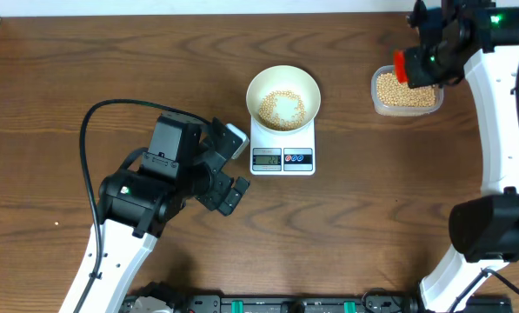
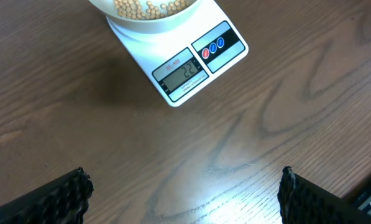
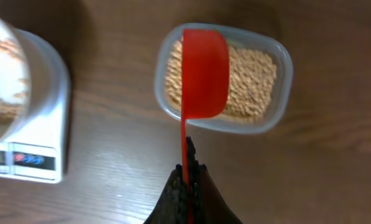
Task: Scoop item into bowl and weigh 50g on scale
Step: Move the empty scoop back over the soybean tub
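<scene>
One scoop (image 3: 204,71) in right hand (image 3: 186,177), above tub (image 3: 284,74)

Wood-grain table (image 2: 266,137) — smooth scale (image 2: 185,59) (white plastic)

The scale (image 1: 282,149) sits mid-table. The bowl (image 1: 257,80) stands on the scale's far end, with beans (image 1: 282,108) lying in it. Well to the right of the scale and a little farther back is a tub (image 1: 374,97) with more beans inside. A scoop (image 3: 204,71) hangs over that tub, pinched by the right gripper (image 3: 186,186). Just left of the scale's near end, the left gripper (image 1: 237,167) hovers above the table (image 1: 111,69).
</scene>
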Motion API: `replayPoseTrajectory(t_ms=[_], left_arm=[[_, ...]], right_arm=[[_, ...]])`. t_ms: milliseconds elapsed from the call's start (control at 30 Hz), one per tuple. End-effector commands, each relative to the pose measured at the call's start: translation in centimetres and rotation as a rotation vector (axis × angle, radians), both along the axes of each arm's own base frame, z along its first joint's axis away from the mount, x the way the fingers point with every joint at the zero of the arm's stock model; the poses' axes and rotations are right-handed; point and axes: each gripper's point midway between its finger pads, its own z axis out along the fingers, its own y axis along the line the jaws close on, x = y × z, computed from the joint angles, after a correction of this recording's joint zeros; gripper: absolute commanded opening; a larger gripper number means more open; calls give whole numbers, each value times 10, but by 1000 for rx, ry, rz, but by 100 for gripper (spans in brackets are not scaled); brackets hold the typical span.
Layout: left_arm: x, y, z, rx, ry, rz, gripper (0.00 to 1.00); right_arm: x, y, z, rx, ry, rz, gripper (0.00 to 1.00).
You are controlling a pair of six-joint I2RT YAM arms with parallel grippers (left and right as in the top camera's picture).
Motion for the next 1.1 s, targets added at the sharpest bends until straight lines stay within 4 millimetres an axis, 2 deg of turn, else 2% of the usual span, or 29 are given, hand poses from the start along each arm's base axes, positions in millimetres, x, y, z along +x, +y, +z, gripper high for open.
replayPoseTrajectory(t_ms=[0, 233, 400, 933, 1067], left_arm=[[-1, 0, -4, 3, 15, 6, 98], [-1, 0, -4, 3, 15, 6, 98], [-1, 0, -4, 3, 15, 6, 98], [-1, 0, -4, 3, 15, 6, 98], [-1, 0, -4, 3, 15, 6, 98]], right_arm=[[-5, -20, -19, -46, 46, -53, 1], [-7, -41, -47, -84, 79, -118, 1], [-6, -41, -66, -84, 83, -119, 1], [2, -58, -68, -105, 50, -211, 1], [4, -57, -76, -106, 63, -209, 1]])
